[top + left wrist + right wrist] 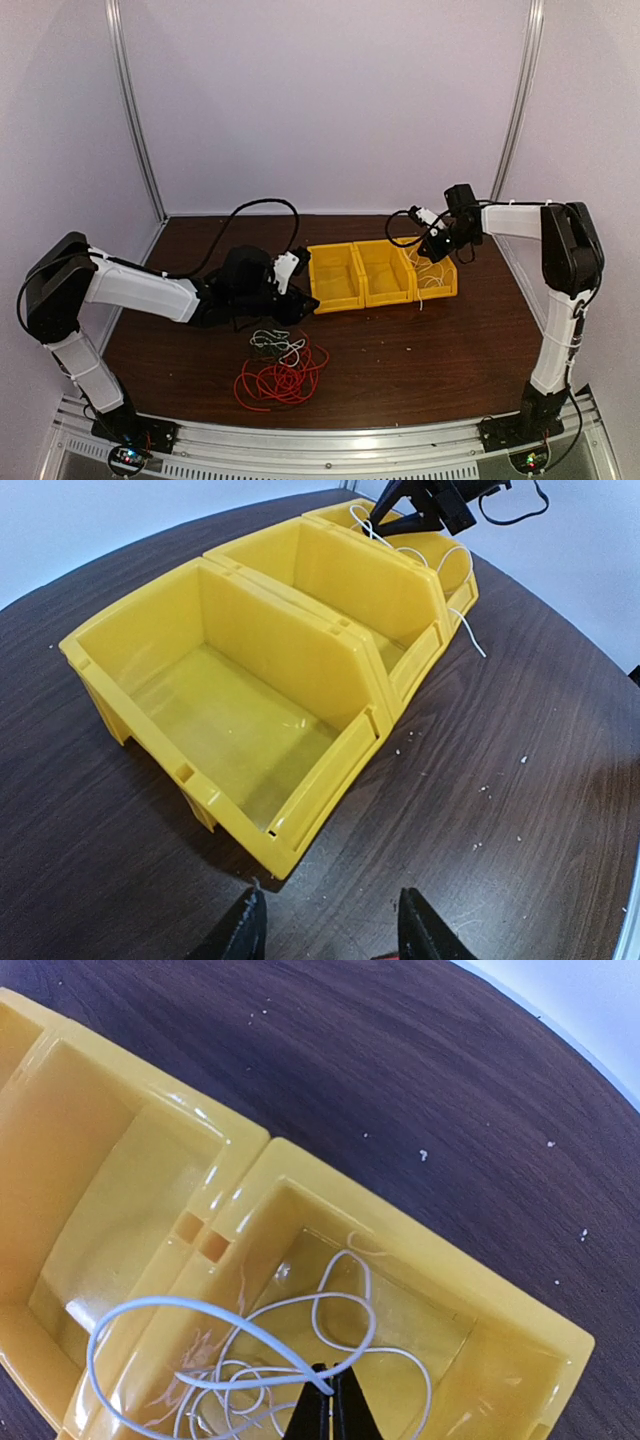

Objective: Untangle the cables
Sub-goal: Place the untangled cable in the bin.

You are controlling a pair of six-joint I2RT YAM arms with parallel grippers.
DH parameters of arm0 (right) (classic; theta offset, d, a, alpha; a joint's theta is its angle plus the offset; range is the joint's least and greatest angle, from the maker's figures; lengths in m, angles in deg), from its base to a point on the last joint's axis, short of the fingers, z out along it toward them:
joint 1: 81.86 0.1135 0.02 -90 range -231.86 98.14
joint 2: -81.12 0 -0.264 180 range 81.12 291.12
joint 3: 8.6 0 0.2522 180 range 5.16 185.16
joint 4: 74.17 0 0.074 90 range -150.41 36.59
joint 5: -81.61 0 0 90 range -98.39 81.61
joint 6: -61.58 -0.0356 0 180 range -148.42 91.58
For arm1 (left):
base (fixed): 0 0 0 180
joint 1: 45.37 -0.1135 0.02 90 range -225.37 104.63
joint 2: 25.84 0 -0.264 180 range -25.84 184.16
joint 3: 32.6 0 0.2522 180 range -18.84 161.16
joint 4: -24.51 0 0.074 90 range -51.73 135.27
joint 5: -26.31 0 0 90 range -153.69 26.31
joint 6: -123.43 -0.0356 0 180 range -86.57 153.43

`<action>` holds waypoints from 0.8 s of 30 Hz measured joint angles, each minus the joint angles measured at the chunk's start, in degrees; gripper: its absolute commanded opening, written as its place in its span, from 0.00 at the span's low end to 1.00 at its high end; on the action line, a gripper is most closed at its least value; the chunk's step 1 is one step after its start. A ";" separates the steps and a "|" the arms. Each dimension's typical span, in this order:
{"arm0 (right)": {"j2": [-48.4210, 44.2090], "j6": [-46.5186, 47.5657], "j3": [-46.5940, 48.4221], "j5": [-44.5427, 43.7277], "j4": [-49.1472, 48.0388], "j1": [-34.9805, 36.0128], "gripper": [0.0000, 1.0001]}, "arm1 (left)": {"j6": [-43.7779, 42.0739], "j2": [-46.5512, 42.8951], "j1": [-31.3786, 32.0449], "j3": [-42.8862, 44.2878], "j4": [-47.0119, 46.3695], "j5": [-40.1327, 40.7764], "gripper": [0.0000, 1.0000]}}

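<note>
A tangle of red cable (283, 380) lies on the table near the front, with dark and pale loops (277, 343) at its far edge. My left gripper (330, 925) is open and empty just in front of the left yellow bin (230, 700), low over the wood; the top view shows the left gripper (298, 298) beside that bin. My right gripper (330, 1385) is shut on a white cable (340, 1300) that coils inside the right yellow bin (500, 1300). From above, the right gripper (432, 247) hangs over this bin, and one white end (470, 640) trails over its front wall.
Three yellow bins (385, 272) stand side by side across the middle of the dark wooden table. The left and middle bins hold nothing. Small white specks (500, 780) dot the wood. Pale walls close the table in at the back and sides.
</note>
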 measured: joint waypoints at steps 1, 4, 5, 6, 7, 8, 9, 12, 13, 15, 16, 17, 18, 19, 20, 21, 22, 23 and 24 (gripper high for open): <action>0.00 0.26 -0.11 -0.66 0.20 0.68 0.00 | 0.07 0.00 0.00 -0.04 -0.07 0.00 0.46; 0.00 0.81 -0.26 -2.62 1.11 2.56 0.00 | 0.17 0.00 0.00 -0.13 -0.50 0.00 0.46; 0.00 0.96 -0.26 -3.48 1.51 3.02 0.00 | 0.17 0.00 0.00 -0.13 -0.52 0.00 0.46; 0.00 0.90 -0.26 -4.55 1.92 3.54 0.00 | 0.17 0.00 0.00 -0.13 -0.52 0.00 0.46; 0.00 0.50 -0.24 -5.79 2.34 3.96 0.00 | 0.17 0.00 0.00 -0.13 -0.52 0.00 0.46; 0.00 0.09 0.00 -6.86 3.26 4.24 0.00 | 0.17 0.00 0.00 -0.13 -0.55 0.00 0.46; 0.00 -0.20 0.52 -7.87 4.57 4.33 0.00 | 0.17 0.00 0.00 -0.13 -0.55 0.00 0.46; 0.00 -1.22 3.76 -10.80 8.87 4.26 0.02 | 0.13 0.00 0.00 -0.13 -0.57 0.00 0.46; 0.00 -1.42 4.74 -11.61 9.68 4.24 0.03 | 0.13 0.00 0.00 -0.13 -0.59 0.00 0.46; -0.24 -1.68 6.14 -13.53 10.69 4.24 0.08 | 0.11 0.00 0.00 -0.13 -0.59 0.00 0.46; -0.59 -1.73 6.21 -14.27 11.15 4.22 0.13 | 0.09 0.00 0.00 -0.13 -0.59 0.02 0.46; -0.85 -1.86 6.19 -14.78 11.82 4.22 0.18 | 0.02 0.00 0.00 -0.13 -0.61 0.02 0.46; -1.20 -1.62 6.08 -15.02 12.50 4.22 0.21 | -0.13 0.00 0.00 -0.13 -0.61 0.02 0.46; -1.51 -1.55 6.03 -15.13 13.16 4.22 0.24 | -0.31 0.00 0.00 -0.13 -0.61 0.04 0.46; -1.86 -1.57 6.01 -15.21 13.79 4.22 0.26 | -0.61 0.00 0.00 -0.13 -0.57 0.04 0.46; -2.23 -1.68 6.01 -15.26 14.51 4.22 0.29 | -1.03 0.00 0.00 -0.13 -0.39 0.11 0.46; -2.73 -1.73 6.01 -15.30 15.08 4.22 0.32 | -1.64 -0.07 0.00 -0.09 0.00 0.37 0.46; -3.32 -1.77 6.01 -15.39 15.67 4.22 0.34 | -2.47 -0.26 0.00 0.09 0.92 0.74 0.46; -4.04 -1.70 6.01 -15.45 16.17 4.22 0.35 | -3.34 -0.61 -0.04 0.31 2.05 1.09 0.46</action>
